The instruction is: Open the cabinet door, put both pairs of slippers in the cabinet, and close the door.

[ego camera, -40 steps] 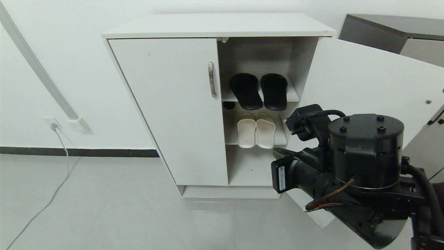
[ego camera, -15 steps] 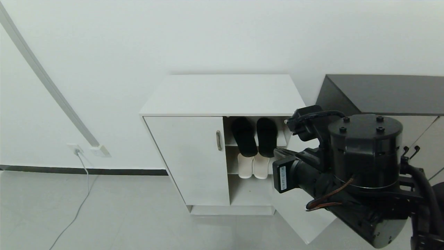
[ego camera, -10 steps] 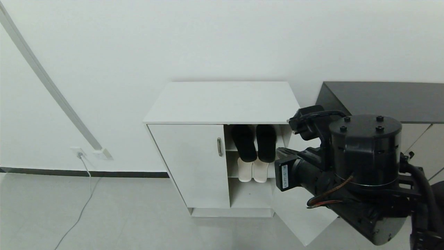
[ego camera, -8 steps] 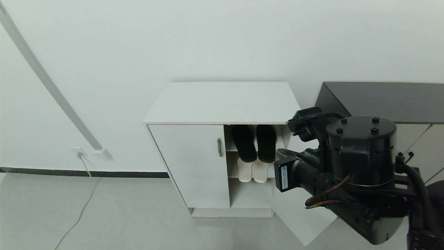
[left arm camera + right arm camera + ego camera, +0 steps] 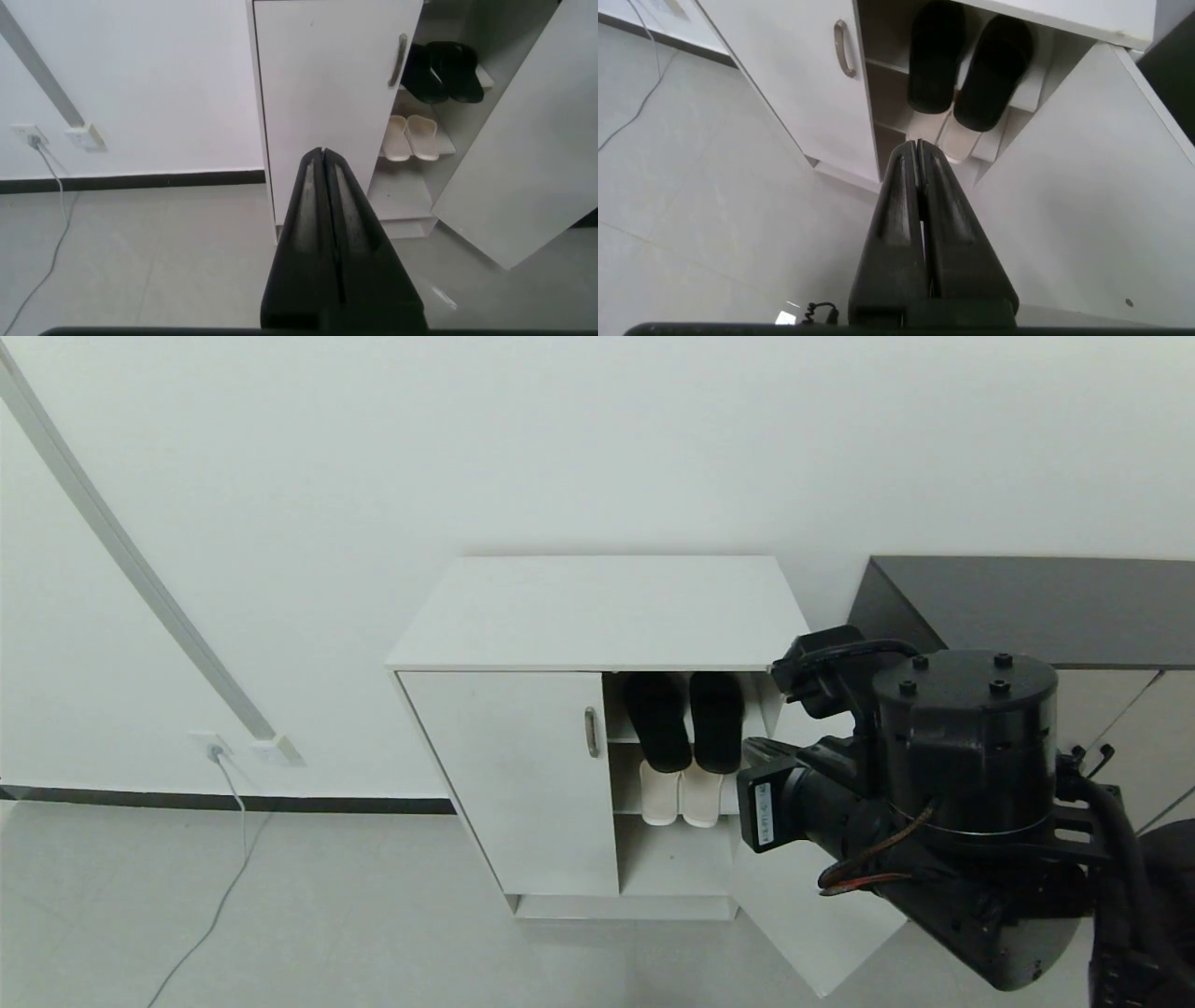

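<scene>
I am holding left tool [image 5: 322,157] and right tool [image 5: 920,149] pinched together and empty, as black slippers [image 5: 686,719], at 12 o'clock of white slippers [image 5: 680,795], are sitting shelved in the cabinet [image 5: 597,611], leaving the open door [image 5: 803,915] awaiting closing.

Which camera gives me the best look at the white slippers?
Left wrist view: the white slippers sit side by side, unobstructed. Head view: black slippers overlap their far ends. Right wrist view: the right gripper hides most of them.

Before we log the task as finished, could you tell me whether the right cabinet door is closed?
No, the right cabinet door stands swung open, with the black slippers and white slippers visible inside.
</scene>
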